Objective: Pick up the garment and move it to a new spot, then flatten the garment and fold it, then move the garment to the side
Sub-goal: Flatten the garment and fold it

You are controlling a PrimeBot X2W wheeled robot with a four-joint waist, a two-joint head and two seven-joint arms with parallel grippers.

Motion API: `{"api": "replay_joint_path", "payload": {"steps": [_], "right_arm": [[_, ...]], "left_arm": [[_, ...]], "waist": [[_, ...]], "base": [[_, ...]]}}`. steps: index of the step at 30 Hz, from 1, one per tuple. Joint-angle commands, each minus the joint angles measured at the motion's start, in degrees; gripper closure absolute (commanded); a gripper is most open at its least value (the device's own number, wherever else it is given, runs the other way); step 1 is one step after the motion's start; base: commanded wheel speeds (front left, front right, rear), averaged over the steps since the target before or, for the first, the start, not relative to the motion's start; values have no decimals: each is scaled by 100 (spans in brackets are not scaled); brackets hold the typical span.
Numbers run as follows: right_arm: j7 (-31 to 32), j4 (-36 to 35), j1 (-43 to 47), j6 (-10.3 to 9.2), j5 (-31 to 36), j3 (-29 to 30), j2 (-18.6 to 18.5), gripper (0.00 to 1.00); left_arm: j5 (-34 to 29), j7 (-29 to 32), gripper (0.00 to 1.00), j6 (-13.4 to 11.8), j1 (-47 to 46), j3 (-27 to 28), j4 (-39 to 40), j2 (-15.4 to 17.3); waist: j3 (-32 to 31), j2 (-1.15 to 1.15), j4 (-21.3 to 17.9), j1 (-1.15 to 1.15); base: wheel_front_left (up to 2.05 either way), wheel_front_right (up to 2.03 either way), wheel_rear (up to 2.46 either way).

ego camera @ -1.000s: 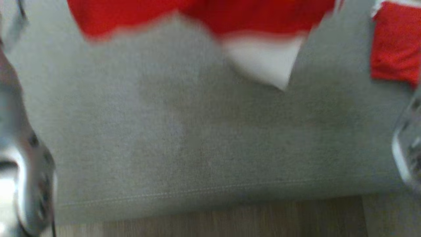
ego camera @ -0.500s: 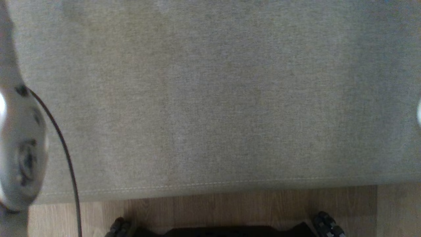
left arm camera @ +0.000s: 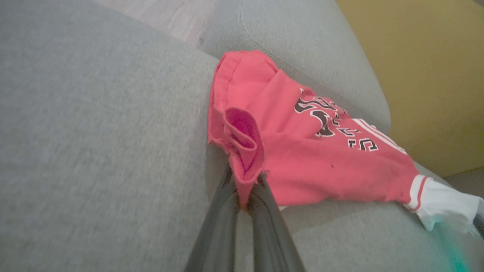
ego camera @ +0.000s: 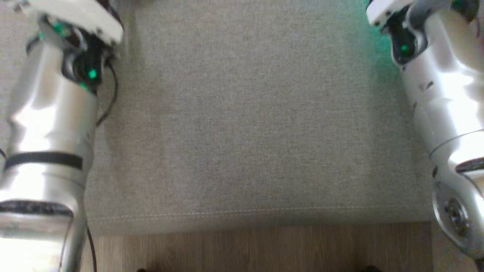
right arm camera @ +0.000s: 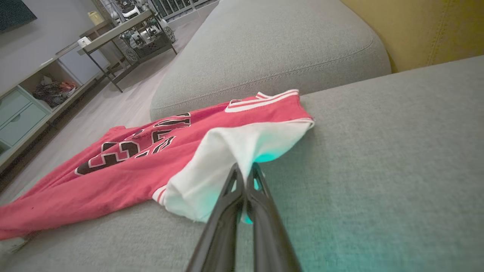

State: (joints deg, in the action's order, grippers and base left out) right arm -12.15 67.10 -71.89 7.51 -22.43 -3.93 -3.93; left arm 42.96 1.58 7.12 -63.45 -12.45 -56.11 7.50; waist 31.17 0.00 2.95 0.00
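Grey sofa cushion [ego camera: 242,113], wood floor [ego camera: 264,245], yellow backrest [left arm camera: 427,75] (left hand [left arm camera: 244,200], right hand [right arm camera: 244,177] tight on red garment [left arm camera: 314,158])

A grey woven-fabric sofa seat [ego camera: 242,113] carried a pale stitched seam along its front edge, with wood-plank floor [ego camera: 264,245] below. A mustard-yellow back cushion [right arm camera: 435,26] stood at its rear edge, a pale cabinet [right arm camera: 22,109] across the floor.

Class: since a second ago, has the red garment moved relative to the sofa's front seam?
Yes. The garment has moved away from the front seam, farther back on the sofa.
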Motion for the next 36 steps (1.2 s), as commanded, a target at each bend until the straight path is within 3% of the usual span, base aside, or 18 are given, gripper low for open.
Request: {"api": "replay_joint_path", "payload": {"steps": [1,2,4,5,6,11,20,26,36], "right_arm": [[24,-37,86,-2,-138,-170,105,100],[33,12,129,-2,-184,-240,105,100],[45,75,197,-2,-264,-377,105,100],[45,75,197,-2,-264,-377,105,100],[40,92,217,-2,-303,-430,105,100],[-2,168,247,-2,-493,-572,105,100],[-121,305,232,-2,-758,-604,105,100],[314,412,91,-2,-1003,-607,104,100],[1073,672,-41,-2,-738,-262,-5,100]], "left_arm": [[74,-12,100,32,151,-18,185,328],[125,-26,94,33,268,-48,205,340],[240,-56,50,34,468,-93,263,369],[240,-56,50,34,468,-93,263,369],[284,-102,1,34,547,-111,303,395],[494,-308,0,35,799,-82,375,506],[334,-871,0,36,1280,-318,498,746],[271,-1004,0,36,1459,-427,548,801],[182,-949,0,-26,1653,-578,597,854]], "waist": [[-258,0,-12,0],[-309,0,-12,0],[-389,0,-11,0],[-389,0,-11,0],[-414,0,-12,0],[-504,0,-38,0],[-743,0,-133,0],[-763,0,-204,0],[-786,0,-386,0]], "base": [[0,0,0],[0,0,0],[0,0,0],[0,0,0],[0,0,0],[0,0,0],[0,0,0],[0,0,0],[0,0,0]]}}
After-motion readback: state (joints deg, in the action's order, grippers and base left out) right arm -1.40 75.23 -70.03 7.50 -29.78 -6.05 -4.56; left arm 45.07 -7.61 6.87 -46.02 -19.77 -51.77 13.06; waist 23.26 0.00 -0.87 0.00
